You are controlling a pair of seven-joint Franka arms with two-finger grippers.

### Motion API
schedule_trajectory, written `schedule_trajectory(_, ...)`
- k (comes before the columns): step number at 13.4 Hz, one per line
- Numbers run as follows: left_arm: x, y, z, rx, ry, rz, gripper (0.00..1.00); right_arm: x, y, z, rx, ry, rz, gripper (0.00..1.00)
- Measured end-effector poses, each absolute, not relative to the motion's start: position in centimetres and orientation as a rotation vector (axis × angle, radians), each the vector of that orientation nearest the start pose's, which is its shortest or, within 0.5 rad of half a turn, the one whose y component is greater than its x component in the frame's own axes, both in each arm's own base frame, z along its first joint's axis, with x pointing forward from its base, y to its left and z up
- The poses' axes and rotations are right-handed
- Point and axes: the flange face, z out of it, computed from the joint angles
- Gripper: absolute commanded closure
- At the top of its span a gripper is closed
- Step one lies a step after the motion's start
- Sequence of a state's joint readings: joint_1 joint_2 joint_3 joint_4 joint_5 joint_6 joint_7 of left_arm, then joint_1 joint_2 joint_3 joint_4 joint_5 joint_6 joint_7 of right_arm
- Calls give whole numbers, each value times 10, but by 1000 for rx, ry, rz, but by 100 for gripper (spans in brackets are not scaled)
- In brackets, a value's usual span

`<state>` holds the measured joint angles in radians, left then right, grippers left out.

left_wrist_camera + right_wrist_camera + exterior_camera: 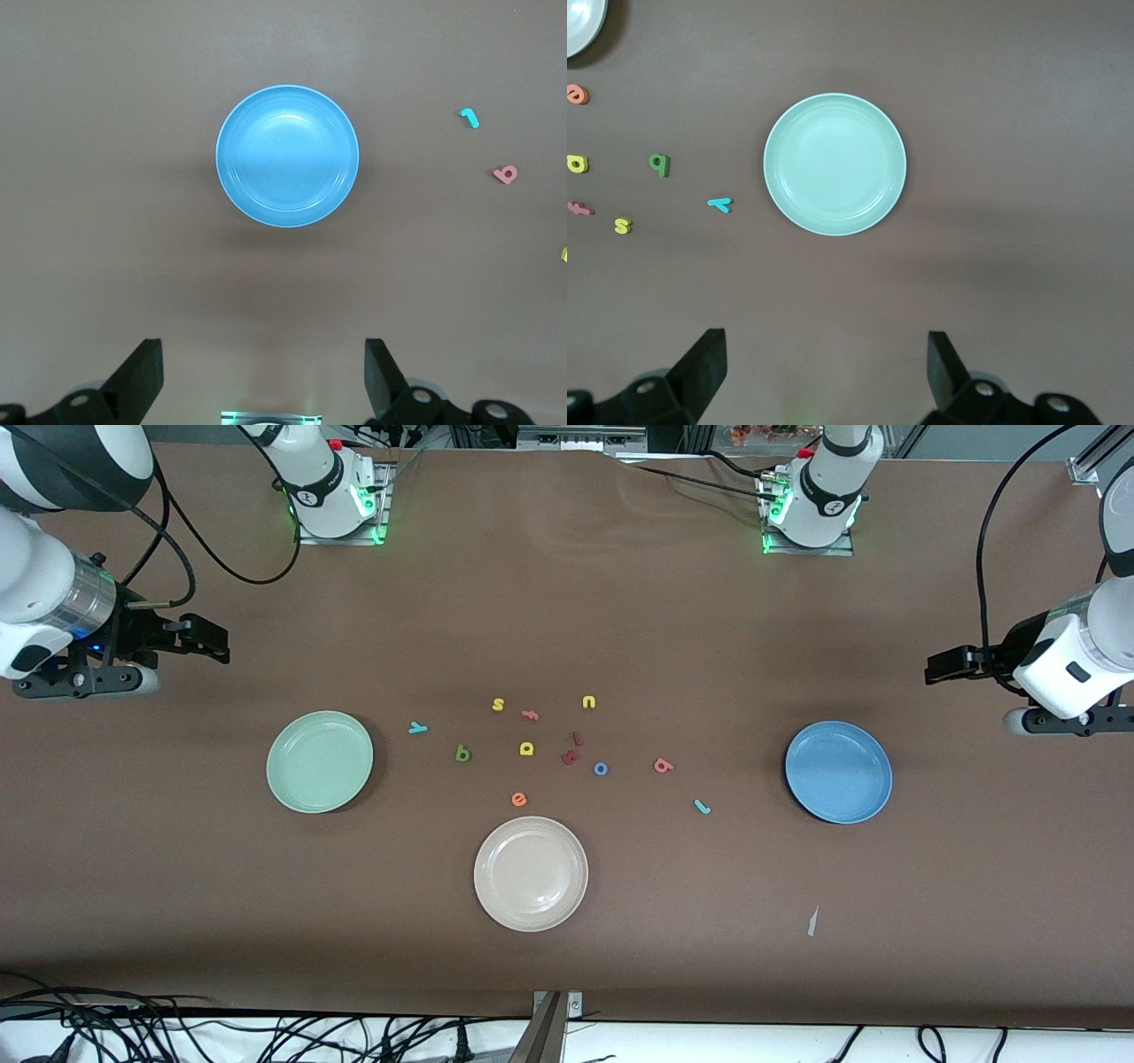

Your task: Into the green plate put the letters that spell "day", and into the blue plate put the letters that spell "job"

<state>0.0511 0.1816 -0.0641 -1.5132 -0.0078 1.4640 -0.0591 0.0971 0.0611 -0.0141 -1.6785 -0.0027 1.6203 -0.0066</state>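
1. Front view: the green plate (320,762) sat toward the right arm's end of the table and the blue plate (838,772) toward the left arm's end. Both were empty.
2. The little letters lay flat on the table between the two plates. The teal y (417,728), the green d (462,755) and the yellow a (527,748) were closer to the green plate. The blue o (601,769), the red b (663,765) and the teal j (702,807) were closer to the blue plate.
3. They looked very small, thin and light. I think they could slide or flip, so a pinch straight down across a thin stroke seems best.
4. The right gripper (208,642) and the left gripper (941,666) hung above the table near its two ends, holding nothing.
5. Left wrist view: the left gripper's fingers (142,376) stood wide apart, and the blue plate was well clear of them, with the j and b off to one side.
6. Right wrist view: the right gripper's fingers (704,367) stood wide apart too, with the green plate well clear and the y just beside it.
7. The only writing was the letters themselves. I saw no brand names or labels.
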Motion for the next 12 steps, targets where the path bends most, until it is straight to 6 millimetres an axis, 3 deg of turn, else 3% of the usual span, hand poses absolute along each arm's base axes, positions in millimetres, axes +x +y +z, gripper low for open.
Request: schedule_trajectory(12, 591, -9, 539, -3131, -64, 363, 0, 567, 49, 539, -3141, -146, 186, 0)
